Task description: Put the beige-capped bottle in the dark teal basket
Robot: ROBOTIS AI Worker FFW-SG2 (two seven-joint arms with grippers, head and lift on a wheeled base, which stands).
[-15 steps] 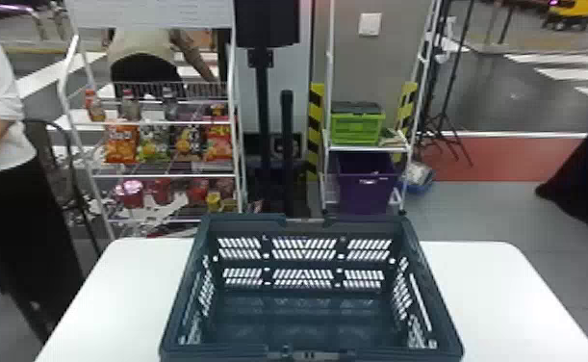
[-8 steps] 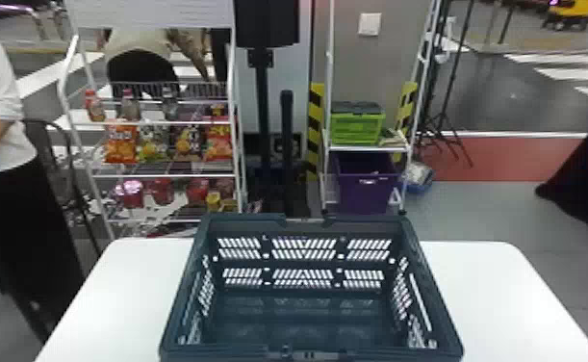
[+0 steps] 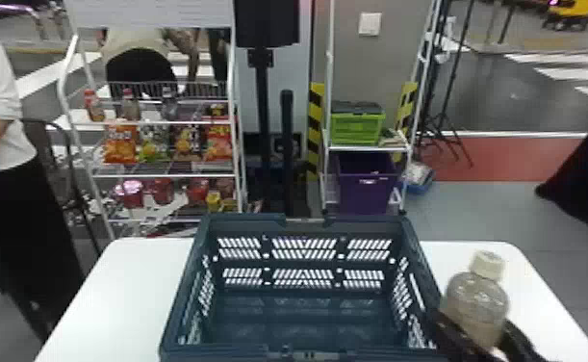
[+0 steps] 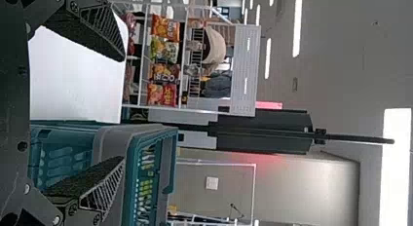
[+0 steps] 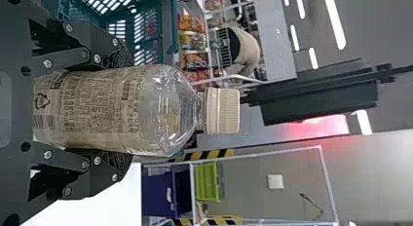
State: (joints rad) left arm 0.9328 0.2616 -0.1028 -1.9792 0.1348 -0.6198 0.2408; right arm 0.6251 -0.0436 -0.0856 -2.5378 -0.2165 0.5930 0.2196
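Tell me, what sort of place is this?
Probably a small shop, or an indoor area set up like one: a white rack holds snack bags and bottles, a dark teal basket stands on a white table, and strip lights shine overhead.

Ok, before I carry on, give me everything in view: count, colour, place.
beige-capped bottle: one, clear, right of the basket, in the right pincer
basket: one, dark teal, on the table
table: one, white, under the basket
rack: one, white, behind the table, left
rack bottles: three, mixed, upper rack
snack bags: four, mixed, mid rack
red containers: several, lower rack
crate: one, green, right-hand shelf
bin: one, purple, below the crate
right pincer: one, black, shut on the bottle
left pincer: one, black, open, empty
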